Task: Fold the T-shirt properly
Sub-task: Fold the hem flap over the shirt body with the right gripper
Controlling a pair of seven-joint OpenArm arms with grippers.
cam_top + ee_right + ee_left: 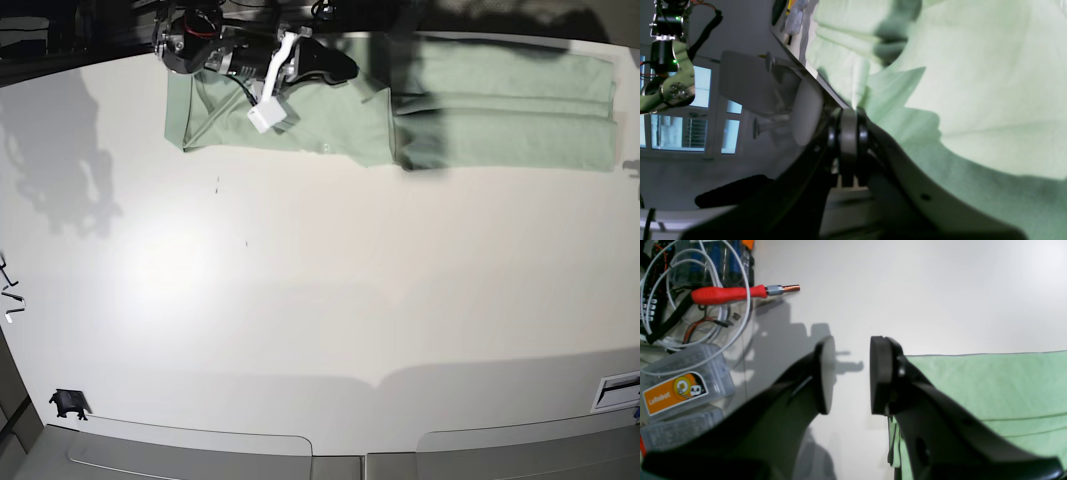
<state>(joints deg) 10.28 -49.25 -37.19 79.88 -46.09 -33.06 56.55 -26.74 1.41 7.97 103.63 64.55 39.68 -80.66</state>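
One pale mint-green short-sleeved cotton T-shirt point(400, 105), two arms. The shirt lies along the far edge of the white tabletop point(320, 290), folded into a long band; the half toward the far right corner is flat and layered, the other half is rumpled. Left pincer point(851, 375) hovers over bare tabletop just off the shirt's edge, jaws parted, nothing between them. Right pincer point(848, 133) has its pads pressed together, high over the table near the far left; can't tell if fabric is pinched. One red-handled screwdriver point(736, 293) lies beside two clear plastic boxes point(683, 386).
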